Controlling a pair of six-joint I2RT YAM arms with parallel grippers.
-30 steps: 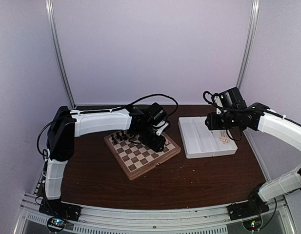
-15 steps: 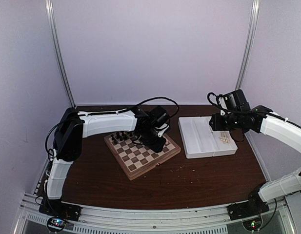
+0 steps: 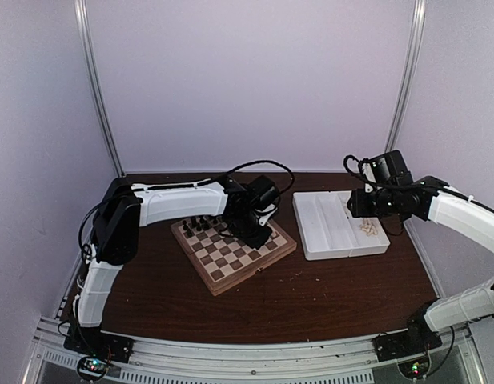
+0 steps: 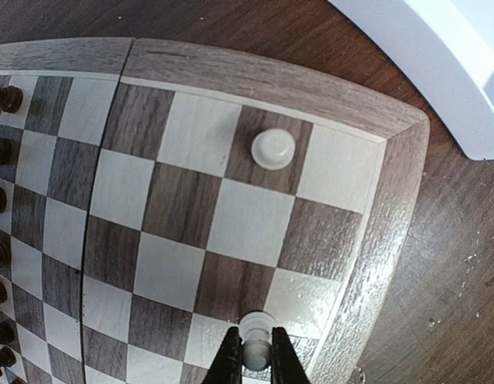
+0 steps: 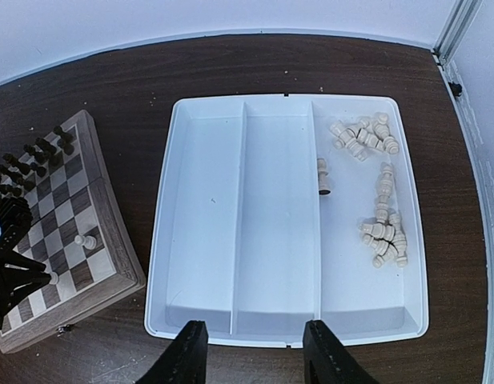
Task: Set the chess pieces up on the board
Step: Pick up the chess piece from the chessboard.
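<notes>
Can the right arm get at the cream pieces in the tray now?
Probably yes: the right gripper hangs open above the tray, and the cream pieces lie uncovered in one end compartment.

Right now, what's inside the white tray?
Cream chess pieces lie loose in one end compartment of the tray; the other two look bare. The right end effector hides part of the near rim.

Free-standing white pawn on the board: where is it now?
Left wrist view, upper centre: the free-standing pawn stands on a dark square in the edge row of the board, second from the corner beside the white tray, clear of the left gripper.
</notes>
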